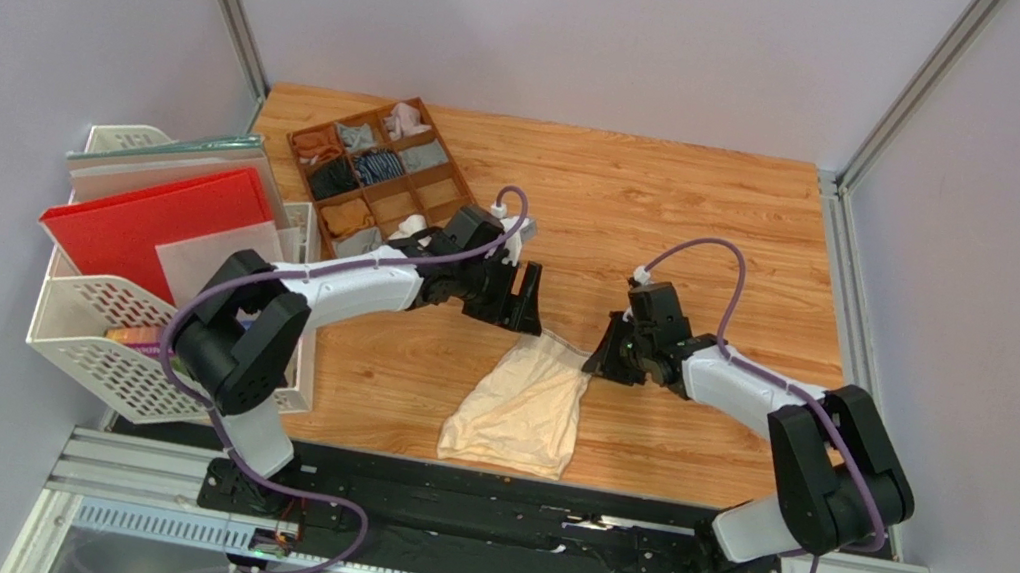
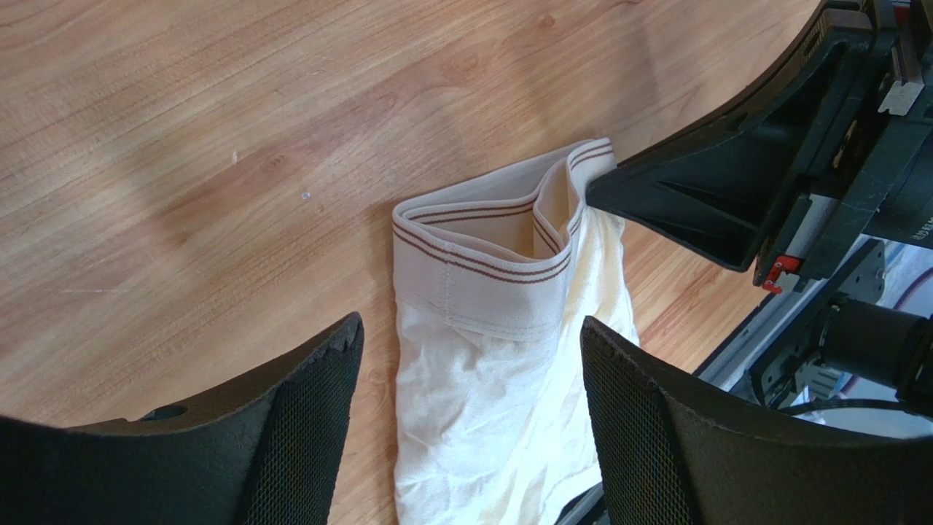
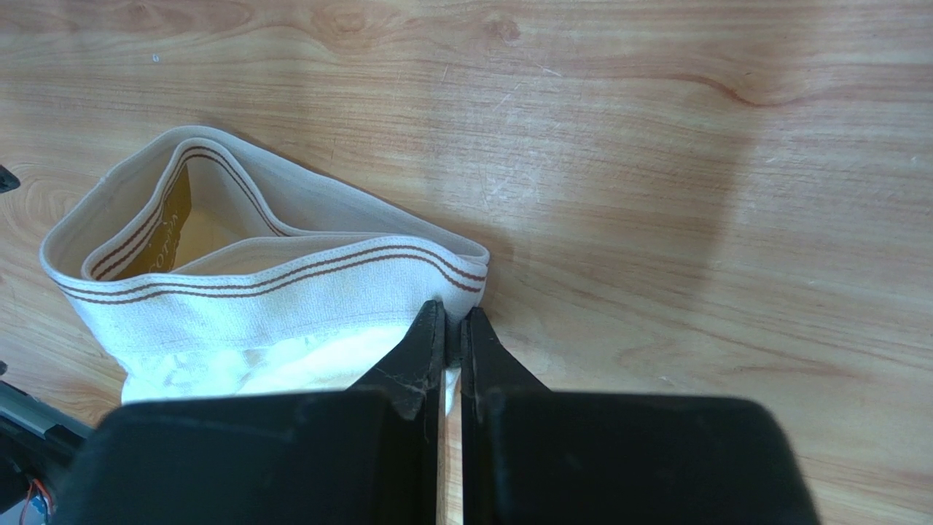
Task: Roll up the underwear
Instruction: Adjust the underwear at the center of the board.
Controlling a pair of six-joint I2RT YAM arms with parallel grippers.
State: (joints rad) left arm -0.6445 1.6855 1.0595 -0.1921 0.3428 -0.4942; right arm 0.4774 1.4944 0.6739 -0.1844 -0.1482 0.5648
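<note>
Underwear [image 1: 521,407], the cream-beige pair, lies flat on the wooden table [image 1: 723,228] at near centre, between the two arms. We note its striped waistband [image 2: 482,263] at the far end, standing open in a loop, with the body of the cloth running toward the near edge. The right gripper [image 3: 451,323] has its fingers pressed together on the right corner of the waistband, where the cloth rises slightly to meet the tips. The left gripper [image 2: 471,328] hangs above the left part of the waistband, fingers spread wide and holding nothing. At far left we see a divided tray [image 1: 448,153] holding small rolled garments, and nearer on the left a white basket [image 1: 82,344] with a red folder [image 1: 153,226].
</note>
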